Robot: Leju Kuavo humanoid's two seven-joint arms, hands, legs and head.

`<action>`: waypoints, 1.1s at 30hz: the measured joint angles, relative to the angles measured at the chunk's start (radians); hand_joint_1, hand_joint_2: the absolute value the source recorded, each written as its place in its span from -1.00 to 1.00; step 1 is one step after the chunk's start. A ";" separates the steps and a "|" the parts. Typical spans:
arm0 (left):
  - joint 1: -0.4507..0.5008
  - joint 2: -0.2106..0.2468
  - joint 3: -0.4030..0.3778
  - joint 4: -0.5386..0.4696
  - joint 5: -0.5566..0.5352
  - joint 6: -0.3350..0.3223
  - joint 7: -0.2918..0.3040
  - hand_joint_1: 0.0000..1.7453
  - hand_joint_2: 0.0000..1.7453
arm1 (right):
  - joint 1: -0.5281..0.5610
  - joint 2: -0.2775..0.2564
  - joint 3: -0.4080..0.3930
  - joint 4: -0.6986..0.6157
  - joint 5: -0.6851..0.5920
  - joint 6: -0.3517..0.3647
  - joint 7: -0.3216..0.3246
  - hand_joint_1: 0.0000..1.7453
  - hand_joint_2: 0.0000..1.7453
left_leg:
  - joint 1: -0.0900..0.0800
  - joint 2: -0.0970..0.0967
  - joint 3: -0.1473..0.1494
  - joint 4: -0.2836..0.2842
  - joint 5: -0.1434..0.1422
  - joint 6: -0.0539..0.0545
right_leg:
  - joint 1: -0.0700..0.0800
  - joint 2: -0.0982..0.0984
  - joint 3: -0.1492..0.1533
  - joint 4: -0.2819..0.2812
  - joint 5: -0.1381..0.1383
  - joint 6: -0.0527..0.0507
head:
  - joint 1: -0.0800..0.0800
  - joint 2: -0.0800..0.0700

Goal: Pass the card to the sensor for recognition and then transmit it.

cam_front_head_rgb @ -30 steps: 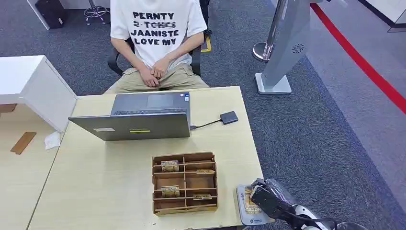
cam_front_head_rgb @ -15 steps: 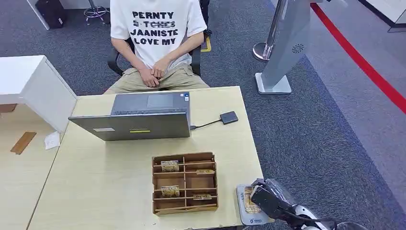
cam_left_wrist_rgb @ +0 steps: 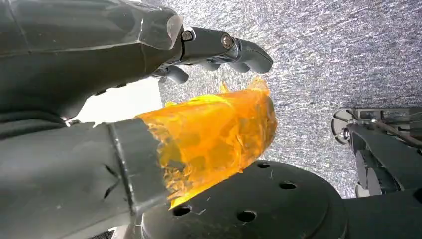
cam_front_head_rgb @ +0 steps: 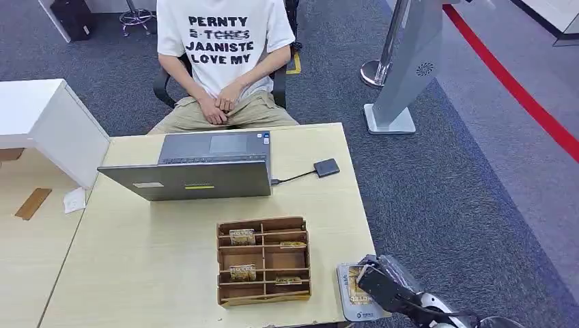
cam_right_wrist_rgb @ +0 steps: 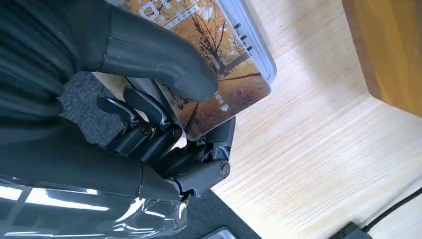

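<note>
My right hand (cam_front_head_rgb: 384, 285) is at the table's front right corner and pinches a card (cam_front_head_rgb: 356, 286) printed with autumn trees. In the right wrist view the thumb (cam_right_wrist_rgb: 149, 55) presses on the card's face (cam_right_wrist_rgb: 224, 59) and darker fingers (cam_right_wrist_rgb: 164, 134) support it from below. The card lies over a flat grey sensor pad (cam_front_head_rgb: 360, 313), whose rim (cam_right_wrist_rgb: 255, 42) shows beside the card. Whether card and pad touch I cannot tell. My left hand (cam_left_wrist_rgb: 149, 99) hangs over grey carpet, holding nothing, with its fingers apart and orange film around the thumb.
A wooden divided box (cam_front_head_rgb: 263, 261) with several cards stands left of the pad; its wall (cam_right_wrist_rgb: 393, 50) is close to my right hand. An open laptop (cam_front_head_rgb: 198, 167) and a small black device (cam_front_head_rgb: 327, 167) on a cable lie farther back. A person (cam_front_head_rgb: 222, 48) sits behind the table.
My right hand with the card has sunk very slightly toward the pad. Nothing else has moved.
</note>
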 joint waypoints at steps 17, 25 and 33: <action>0.000 0.000 0.000 0.000 0.000 0.000 0.000 -1.00 -1.00 | 0.002 0.000 0.000 0.000 0.000 -0.004 -0.001 1.00 1.00 | 0.000 0.000 0.000 0.000 0.000 0.000 | 0.000 0.000 0.000 0.000 0.000 0.000 | 0.000 0.000; 0.000 0.000 0.000 0.000 0.000 0.000 0.000 -1.00 -1.00 | 0.004 0.000 0.000 -0.001 0.000 -0.005 -0.001 1.00 1.00 | 0.000 0.000 0.000 0.000 0.000 0.000 | 0.000 0.000 0.000 0.000 0.000 0.000 | 0.000 0.000; 0.000 0.000 0.000 0.000 0.000 0.000 0.000 -1.00 -1.00 | 0.004 0.000 0.000 -0.001 0.000 -0.005 -0.001 1.00 1.00 | 0.000 0.000 0.000 0.000 0.000 0.000 | 0.000 0.000 0.000 0.000 0.000 0.000 | 0.000 0.000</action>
